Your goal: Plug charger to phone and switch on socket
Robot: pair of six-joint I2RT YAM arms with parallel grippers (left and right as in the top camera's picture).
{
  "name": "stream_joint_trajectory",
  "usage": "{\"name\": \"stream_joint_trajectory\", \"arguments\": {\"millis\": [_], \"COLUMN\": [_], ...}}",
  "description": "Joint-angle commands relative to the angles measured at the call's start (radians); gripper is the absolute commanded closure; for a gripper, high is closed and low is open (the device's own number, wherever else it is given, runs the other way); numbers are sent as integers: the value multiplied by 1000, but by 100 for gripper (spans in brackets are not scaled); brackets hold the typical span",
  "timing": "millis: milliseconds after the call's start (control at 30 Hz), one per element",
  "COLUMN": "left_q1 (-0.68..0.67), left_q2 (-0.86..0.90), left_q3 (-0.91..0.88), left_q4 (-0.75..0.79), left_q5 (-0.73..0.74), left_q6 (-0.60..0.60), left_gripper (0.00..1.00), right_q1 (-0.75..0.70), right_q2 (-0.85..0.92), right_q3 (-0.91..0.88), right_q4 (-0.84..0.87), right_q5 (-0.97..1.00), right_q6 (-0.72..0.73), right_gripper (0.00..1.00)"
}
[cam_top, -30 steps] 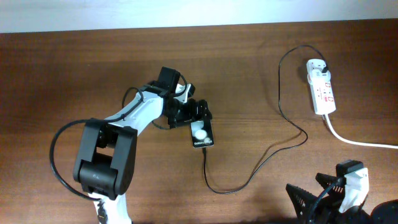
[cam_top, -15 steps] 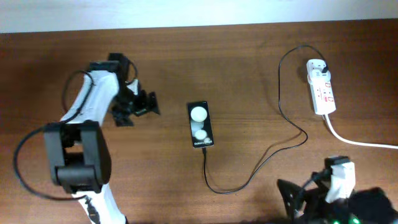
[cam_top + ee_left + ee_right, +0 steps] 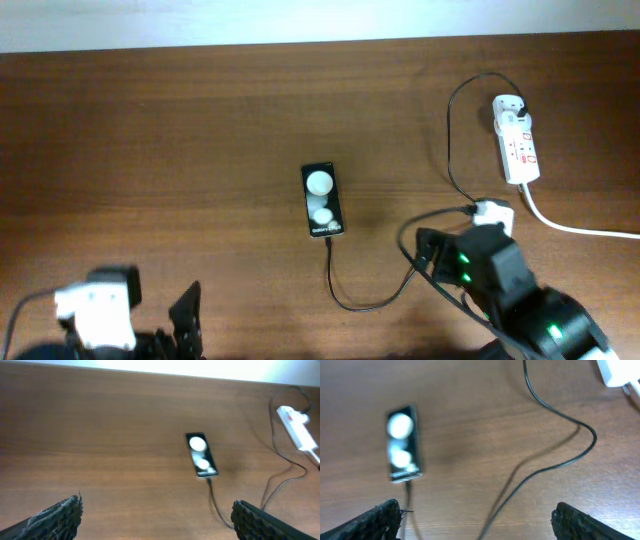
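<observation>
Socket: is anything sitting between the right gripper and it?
Only the charger cable. Its loop lies flat across the line from the open right gripper to the socket. Nothing upright shows in that gap, so a raised approach would probably pass over it.

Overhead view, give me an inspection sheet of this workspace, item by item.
Surface: brown wooden table.
Job's things: phone flat mid-table; charger tip meets its lower end, apparently plugged in; socket near the image's right edge, switch state unreadable.
Clutter: nothing seen.
Grippers: left gripper open, right gripper open, both empty.
Cables: charger loops from phone to socket; thick white cord runs off the right edge.
Surroundings: pale wall beyond the far edge.
</observation>
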Motion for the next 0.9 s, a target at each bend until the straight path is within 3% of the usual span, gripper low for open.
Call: {"name": "stream_joint_trajectory", "arguments": {"millis": [0,67,133,200,300,367,433,600,700,867], "left_q1": [1,1,0,0,1,0,0,0,0,1], "left_q2": [-157,-175,-175,-176,-212,-254,-286,-331,-331,-331], "left_q3": [-37,-44,-66,-68,-68,-69,-69,-69,-69,-69], "left_q4": [-53,-174,-172,-162,-165,-165,-165,-164,-158,-157], "left_q5": [-179,-180,-180,-180,-180,-180,-180,-180,-180,-181], "left_q6": [12,11,11,11,11,11,11,11,11,11], "left_gripper": [1,1,1,1,1,1,1,1,1,1], "right_q1": [-4,-54,-230,-481,-774,-907,-959,-956,-956,-956], "right_q2": [214,373,455,476,492,548,667,1137,1303,1450], "right_q3": [-7,31,111,168,198,256,380,1000,1153,1173], "right_q4": [51,34,-50,-103,-79,-72,-116,-357,-349,-154], "right_q5": [51,51,52,46,-105,-148,-169,-262,-263,-378], "right_q6": [9,8,1,-64,-70,-75,-90,-137,-151,-154], "right_gripper": [1,0,44,72,82,95,96,96,96,96]}}
